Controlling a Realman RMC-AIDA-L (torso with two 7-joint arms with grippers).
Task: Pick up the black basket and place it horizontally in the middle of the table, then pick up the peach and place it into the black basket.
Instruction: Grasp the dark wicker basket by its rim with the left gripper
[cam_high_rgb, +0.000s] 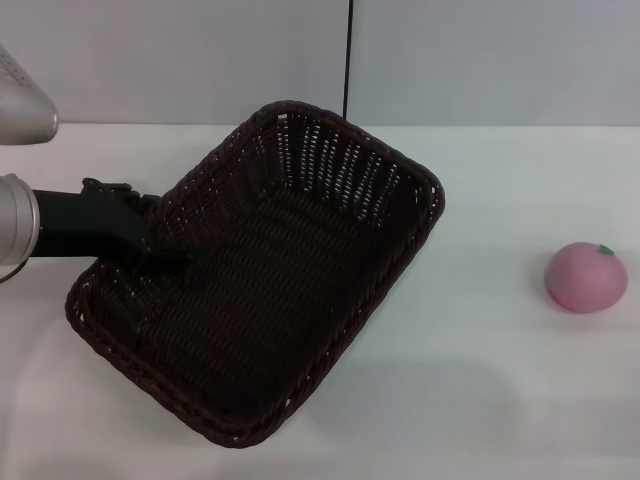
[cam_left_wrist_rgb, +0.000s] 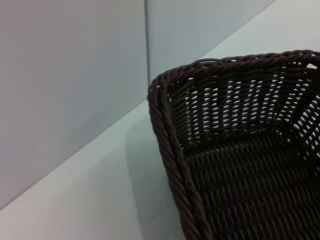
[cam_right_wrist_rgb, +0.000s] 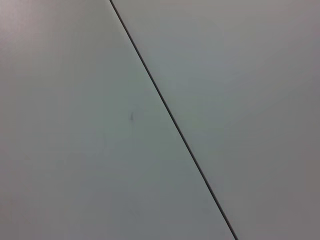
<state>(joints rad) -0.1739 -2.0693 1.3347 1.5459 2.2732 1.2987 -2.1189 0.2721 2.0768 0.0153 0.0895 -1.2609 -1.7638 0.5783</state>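
The black basket (cam_high_rgb: 270, 300) lies at a slant over the left half of the white table (cam_high_rgb: 500, 190), one corner pointing to the back. A faint shadow falls off to its front right, and it rests on the tabletop. My left gripper (cam_high_rgb: 166, 246) comes in from the left and is closing on the basket's left rim. The left wrist view shows the braided rim and open-weave far wall of the basket (cam_left_wrist_rgb: 240, 165) from close up. The pink peach (cam_high_rgb: 586, 277) sits on the table at the far right, well apart from the basket. My right gripper is out of view.
A pale wall with a dark vertical seam (cam_high_rgb: 349, 55) stands behind the table. The right wrist view shows only that wall and the seam (cam_right_wrist_rgb: 170, 120). Bare tabletop lies between the basket and the peach.
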